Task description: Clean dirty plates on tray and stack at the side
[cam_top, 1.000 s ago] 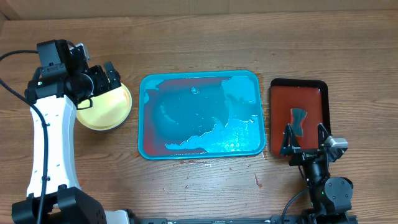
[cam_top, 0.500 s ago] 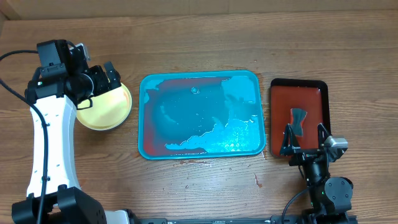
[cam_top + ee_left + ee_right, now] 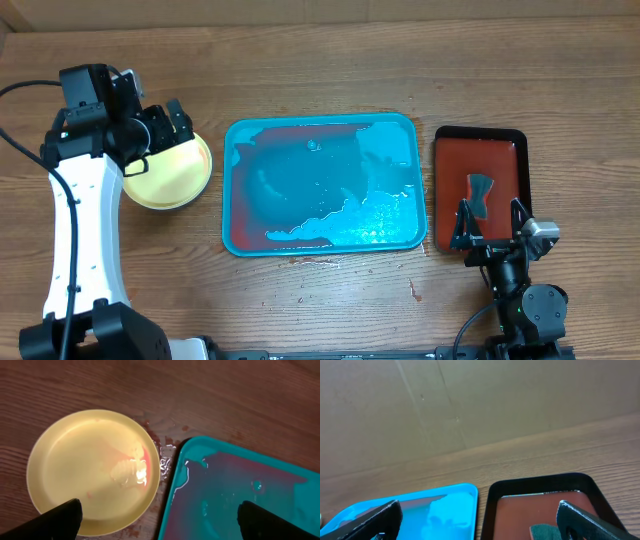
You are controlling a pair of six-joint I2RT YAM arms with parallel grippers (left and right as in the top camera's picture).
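The plates (image 3: 172, 178) sit as a pale yellow-cream stack on the table, left of the turquoise tray (image 3: 300, 185). In the left wrist view the top plate (image 3: 85, 467) shows a wet patch and a thin red smear near its right edge. The tray (image 3: 240, 495) holds no plates, only water and reddish smears. My left gripper (image 3: 170, 122) hovers open over the stack's far edge, and its fingers (image 3: 160, 520) straddle the plate rim and the tray's edge. My right gripper (image 3: 490, 228) is open and empty at the dark red tray's near end.
A smaller dark red, black-rimmed tray (image 3: 505, 150) lies right of the turquoise tray, with a dark sponge (image 3: 480, 190) on it. It also shows in the right wrist view (image 3: 535, 505). Red drips mark the wood between the plates and the tray (image 3: 167, 442). A cardboard wall stands behind the table.
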